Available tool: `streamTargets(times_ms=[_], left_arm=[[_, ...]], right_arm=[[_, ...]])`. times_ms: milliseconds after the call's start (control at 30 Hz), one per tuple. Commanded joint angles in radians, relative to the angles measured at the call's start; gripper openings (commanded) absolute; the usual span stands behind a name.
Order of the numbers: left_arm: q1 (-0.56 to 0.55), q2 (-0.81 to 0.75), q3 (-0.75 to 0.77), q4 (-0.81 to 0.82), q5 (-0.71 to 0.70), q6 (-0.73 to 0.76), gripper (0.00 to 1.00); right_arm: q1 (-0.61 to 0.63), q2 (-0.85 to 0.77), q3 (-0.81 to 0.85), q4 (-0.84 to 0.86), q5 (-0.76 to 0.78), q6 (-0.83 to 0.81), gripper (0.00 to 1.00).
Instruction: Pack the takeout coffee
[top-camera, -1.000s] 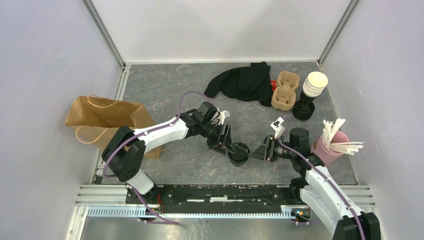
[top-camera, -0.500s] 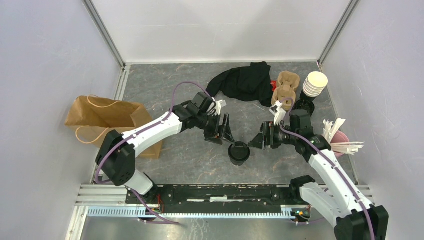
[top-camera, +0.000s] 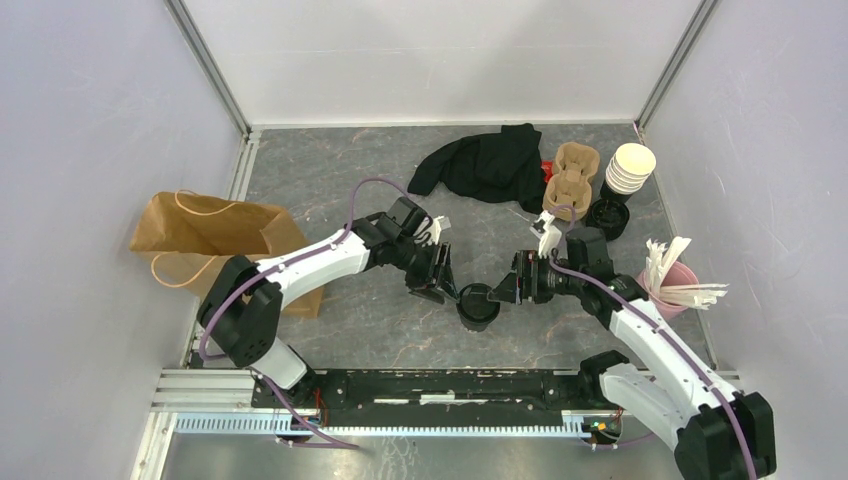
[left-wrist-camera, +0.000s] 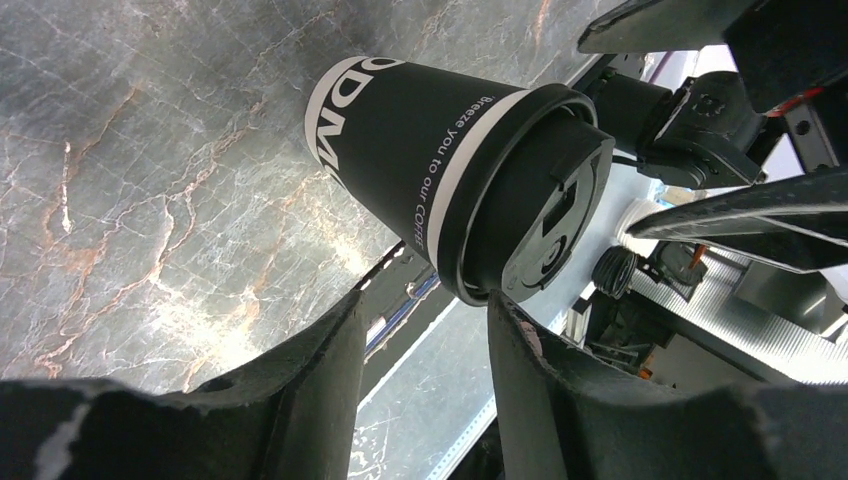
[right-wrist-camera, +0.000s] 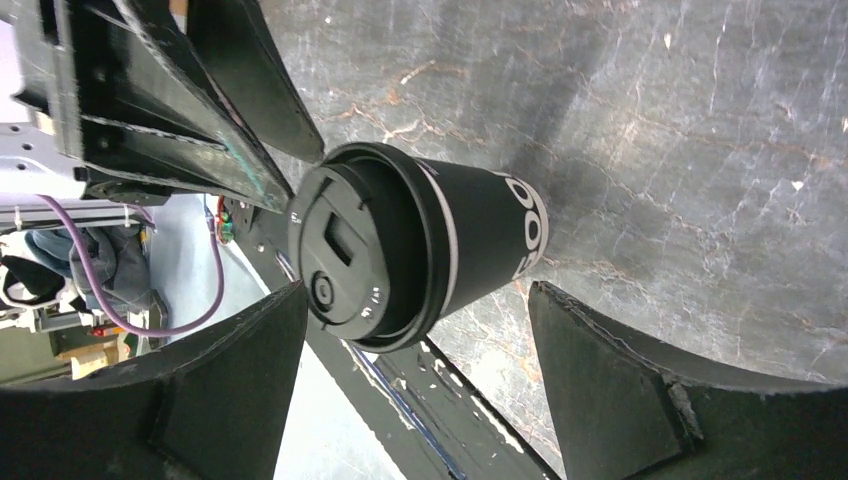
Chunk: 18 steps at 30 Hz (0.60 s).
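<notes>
One lidded coffee cup stands upright at the counter's six o'clock. The left hand at its ten o'clock and the right hand at its two o'clock both gape empty, apparently bracketing it so either can grasp it.

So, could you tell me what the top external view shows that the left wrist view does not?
Only the top external view shows the brown paper bag, the cardboard carrier, the stack of lidless cups and the black cloth. Only the left wrist view shows the white lettering on the lidded cup. Both show that cup upright on the table between the left gripper and the right gripper.
</notes>
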Motion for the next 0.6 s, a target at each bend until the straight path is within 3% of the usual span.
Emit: streamTargets(times_ms=[0,267,367,567], left_arm=[[0.001,0.032,-0.003,0.034,0.041,0.009,0.53],[0.001,0.086,-0.009,-0.022,-0.005,0.035,0.47],[0.001,0.112,-0.012,-0.089,-0.103,0.078,0.45],[0.001,0.138,-0.176,-0.041,-0.192,0.095,0.41]], right_arm=[[0.003,0.004,-0.045,0.100,-0.009,0.036,0.87],[0.004,0.014,-0.155,0.215,-0.012,0.081,0.83],[0.004,0.019,-0.237,0.243,0.027,0.072,0.80],[0.002,-0.003,-0.437,0.307,0.080,0.083,0.78]])
